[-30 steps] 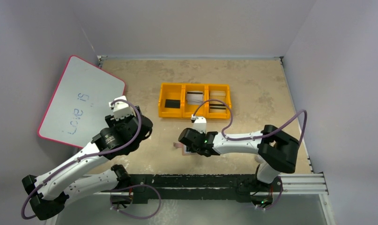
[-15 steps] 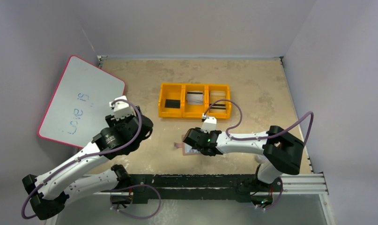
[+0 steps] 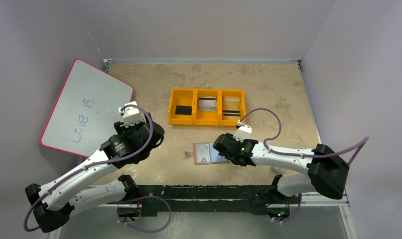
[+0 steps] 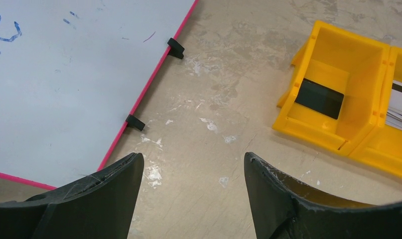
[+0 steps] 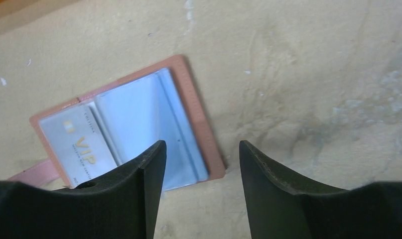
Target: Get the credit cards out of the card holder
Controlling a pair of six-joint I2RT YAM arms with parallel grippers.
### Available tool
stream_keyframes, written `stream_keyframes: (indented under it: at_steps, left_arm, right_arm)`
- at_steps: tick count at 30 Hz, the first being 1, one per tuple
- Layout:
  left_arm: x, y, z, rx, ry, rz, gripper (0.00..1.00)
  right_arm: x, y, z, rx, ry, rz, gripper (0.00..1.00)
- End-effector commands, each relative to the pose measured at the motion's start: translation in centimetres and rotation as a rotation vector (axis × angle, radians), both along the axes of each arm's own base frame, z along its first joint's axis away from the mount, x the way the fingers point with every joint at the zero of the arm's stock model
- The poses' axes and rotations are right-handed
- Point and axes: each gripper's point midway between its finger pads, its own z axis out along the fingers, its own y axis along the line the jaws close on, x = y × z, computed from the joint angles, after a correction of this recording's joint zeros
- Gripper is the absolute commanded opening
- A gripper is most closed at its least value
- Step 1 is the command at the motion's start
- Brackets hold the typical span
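Top view, card holder (image 3: 203, 153): seen spread open and flat on the table (image 3: 273, 94), near the front edge, well apart from the orange tray (image 3: 207, 90).
Top view, right gripper (image 3: 220, 148): set just beside the holder's right edge, fingers pointed at it.
Top view, left gripper (image 3: 151, 135): held well to the left, between whiteboard (image 3: 84, 107) and tray; jaw state cannot be told here.
Left wrist, left gripper (image 4: 191, 199): jaws spread wide, and nothing but bare table is framed between them; the holder is not seen.
Left wrist, tray (image 4: 338, 45): a black card (image 4: 319, 98) is lying in the nearest compartment.
Right wrist, right gripper (image 5: 201, 184): jaws parted, nothing clamped.
Right wrist, card holder (image 5: 129, 124): mostly left of the gap, its near right corner caught between the fingers; contact cannot be told.
Right wrist, credit card (image 5: 79, 149): tucked in the left panel, marked VIP.
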Motion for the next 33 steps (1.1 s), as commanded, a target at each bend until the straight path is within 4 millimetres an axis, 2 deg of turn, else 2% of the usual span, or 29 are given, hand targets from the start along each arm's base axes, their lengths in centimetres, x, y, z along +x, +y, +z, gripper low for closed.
stream_keyframes:
  at_steps: [1,4,6,8,11,13,16,18,22,26,31,33]
  left_arm:
    - [0.4,-0.4,0.5,-0.006,-0.013,-0.006,0.73]
    - [0.5,-0.6,0.3,-0.004,-0.003,-0.012,0.73]
    - [0.5,-0.9,0.2,-0.008,0.003,-0.021,0.73]
    - [0.7,-1.7,0.0,-0.042,0.003,-0.048,0.73]
    - [1.1,-5.5,-0.5,-0.151,0.044,-0.184,0.73]
    - [1.3,-9.1,-0.5,-0.233,0.077,-0.321,0.73]
    - [1.2,-13.8,-1.0,-0.349,0.137,-0.465,0.72]
    - [0.9,-16.8,-2.1,-0.409,0.192,-0.558,0.68]
    - [-0.3,-20.7,-4.7,-0.51,0.295,-0.666,0.6]
    - [-1.0,-22.7,-6.8,-0.574,0.332,-0.694,0.56]
    - [-1.2,-24.3,-8.6,-0.583,0.363,-0.684,0.52]
    - [-1.2,-24.7,-9.9,-0.56,0.394,-0.666,0.51]
  right_arm:
    - [0.2,-1.1,2.0,0.103,-0.043,-0.063,0.58]
    - [0.4,-0.7,4.1,0.216,-0.095,-0.052,0.58]
    - [0.7,0.2,6.2,0.296,-0.159,0.001,0.58]
    - [0.8,0.9,8.0,0.364,-0.212,0.059,0.58]
    - [0.7,3.1,10.6,0.485,-0.291,0.19,0.66]
    - [0.3,4.4,11.3,0.56,-0.306,0.243,0.66]
    - [-0.3,6.3,10.8,0.64,-0.293,0.305,0.61]
    - [-0.3,7.4,9.8,0.661,-0.258,0.337,0.59]
    - [-0.3,9.4,7.0,0.667,-0.157,0.393,0.52]
    - [-0.1,10.1,5.0,0.714,-0.093,0.397,0.43]
    - [0.0,9.8,3.7,0.768,-0.077,0.411,0.42]
    - [0.1,9.4,2.4,0.738,-0.036,0.409,0.41]
